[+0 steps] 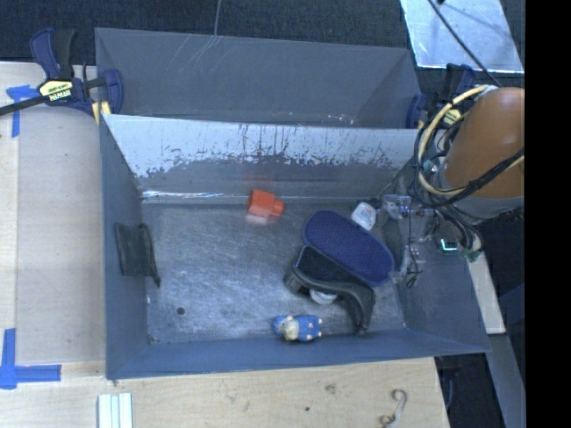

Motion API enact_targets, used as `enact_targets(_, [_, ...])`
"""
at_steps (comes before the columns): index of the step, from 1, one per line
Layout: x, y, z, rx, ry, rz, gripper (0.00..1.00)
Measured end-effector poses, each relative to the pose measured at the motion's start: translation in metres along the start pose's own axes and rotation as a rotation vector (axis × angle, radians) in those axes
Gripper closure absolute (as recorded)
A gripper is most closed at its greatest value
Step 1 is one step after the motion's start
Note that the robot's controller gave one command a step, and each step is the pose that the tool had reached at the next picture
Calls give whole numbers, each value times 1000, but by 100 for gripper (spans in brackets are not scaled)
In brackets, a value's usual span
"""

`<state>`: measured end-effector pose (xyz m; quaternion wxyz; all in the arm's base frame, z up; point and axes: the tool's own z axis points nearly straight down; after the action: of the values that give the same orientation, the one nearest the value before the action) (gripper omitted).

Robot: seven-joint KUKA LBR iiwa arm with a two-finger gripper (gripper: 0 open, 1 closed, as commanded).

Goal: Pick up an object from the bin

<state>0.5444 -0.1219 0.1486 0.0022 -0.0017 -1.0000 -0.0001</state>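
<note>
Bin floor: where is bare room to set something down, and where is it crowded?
The widest bare patch is on the bin floor, left of middle, between the black flat piece at the left wall, the orange block at the back and the blue shoe. The right side is crowded: shoe, small white thing, gripper, blue-yellow toy in front.

A dark floor [294,3] covers the top of the frame. A pale wooden table top [53,239] runs along the left and lower edges. A grey sheet [459,20] lies at upper right.
</note>
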Motion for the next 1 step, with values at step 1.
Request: enact_targets(1, [2, -6, 80, 0, -5, 142, 0])
